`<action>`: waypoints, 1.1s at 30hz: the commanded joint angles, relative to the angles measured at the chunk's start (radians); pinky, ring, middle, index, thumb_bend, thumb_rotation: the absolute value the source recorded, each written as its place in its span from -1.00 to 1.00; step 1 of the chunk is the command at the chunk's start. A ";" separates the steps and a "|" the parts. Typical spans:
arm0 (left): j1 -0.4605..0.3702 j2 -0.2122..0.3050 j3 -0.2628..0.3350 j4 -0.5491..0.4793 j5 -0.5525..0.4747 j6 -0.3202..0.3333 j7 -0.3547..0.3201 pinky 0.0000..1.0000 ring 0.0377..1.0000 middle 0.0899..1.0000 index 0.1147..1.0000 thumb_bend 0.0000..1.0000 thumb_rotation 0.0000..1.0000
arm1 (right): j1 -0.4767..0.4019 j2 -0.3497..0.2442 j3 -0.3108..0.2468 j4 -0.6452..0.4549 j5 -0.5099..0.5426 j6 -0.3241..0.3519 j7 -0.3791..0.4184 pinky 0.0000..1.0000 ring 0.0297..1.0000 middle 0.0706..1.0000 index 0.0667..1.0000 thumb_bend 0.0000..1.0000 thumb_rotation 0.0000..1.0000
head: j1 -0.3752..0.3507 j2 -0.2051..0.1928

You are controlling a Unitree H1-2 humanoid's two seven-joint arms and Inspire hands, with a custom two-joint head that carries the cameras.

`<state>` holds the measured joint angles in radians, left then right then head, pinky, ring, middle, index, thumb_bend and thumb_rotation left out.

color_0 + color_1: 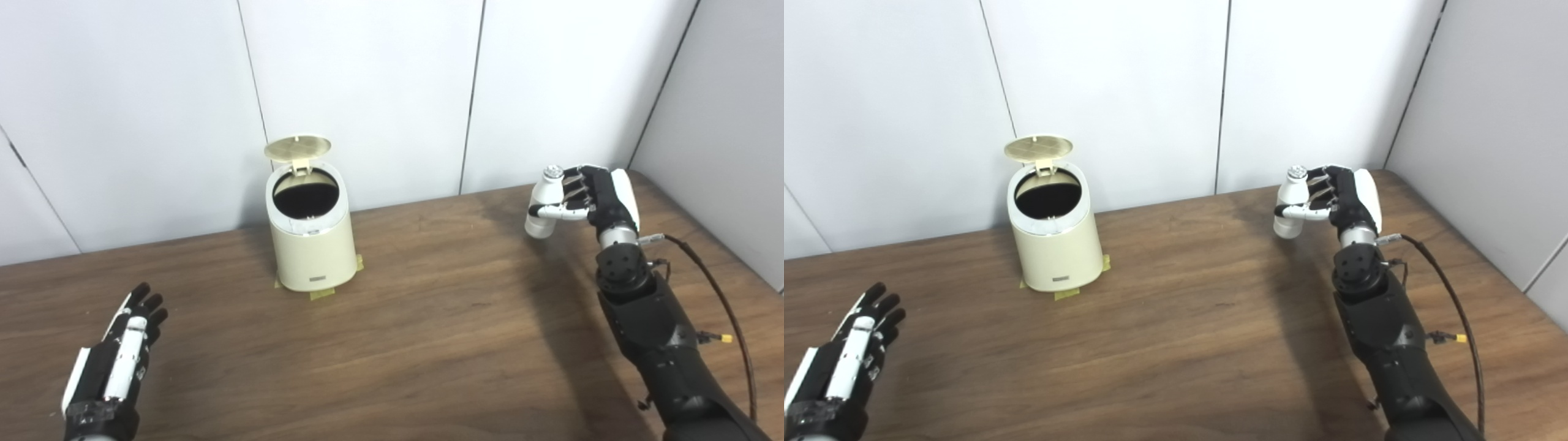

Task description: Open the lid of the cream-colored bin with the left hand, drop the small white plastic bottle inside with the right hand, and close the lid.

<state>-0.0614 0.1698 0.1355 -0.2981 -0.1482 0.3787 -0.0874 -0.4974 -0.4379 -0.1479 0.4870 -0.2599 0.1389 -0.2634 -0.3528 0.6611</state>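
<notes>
The cream-colored bin (311,248) stands upright at the back of the wooden table, left of centre, on yellow tape. Its round lid (297,148) is flipped up and the dark inside shows. My right hand (591,199) is shut on the small white plastic bottle (544,201) and holds it upright above the table at the far right, well to the right of the bin. My left hand (122,352) is open and empty, low at the front left, apart from the bin.
The wooden table (429,318) ends at white wall panels behind the bin and on the right. A black cable (723,300) loops beside my right forearm. Yellow tape pieces (321,294) stick out under the bin.
</notes>
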 commanded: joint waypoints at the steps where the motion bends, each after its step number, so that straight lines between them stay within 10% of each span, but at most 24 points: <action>1: -0.028 0.009 -0.002 -0.017 -0.001 -0.032 -0.003 0.99 0.88 0.89 0.99 -0.49 0.54 | -0.036 -0.023 -0.010 -0.026 0.003 -0.054 -0.019 -0.44 -0.35 -0.24 -0.01 0.05 -1.00 | 0.001 0.001; 18: -0.018 -0.016 -0.021 -0.016 0.032 -0.043 0.017 0.90 0.83 0.82 0.93 -0.32 0.45 | 0.001 0.021 0.075 -0.451 -0.052 0.062 0.087 -0.44 -0.36 -0.15 -0.07 0.06 -1.00 | 0.104 -0.005; 33: 0.001 -0.036 -0.045 0.015 0.070 -0.082 0.019 0.86 0.80 0.77 0.87 -0.09 0.43 | -0.117 0.178 0.149 -0.569 -0.088 0.098 0.136 -0.46 -0.36 -0.21 -0.03 0.05 -1.00 | 0.206 -0.025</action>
<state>-0.0383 0.1372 0.0930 -0.2657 -0.0816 0.3395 -0.0760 -0.5572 -0.2562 -0.0049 -0.0562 -0.3335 0.2421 -0.1283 -0.1565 0.6366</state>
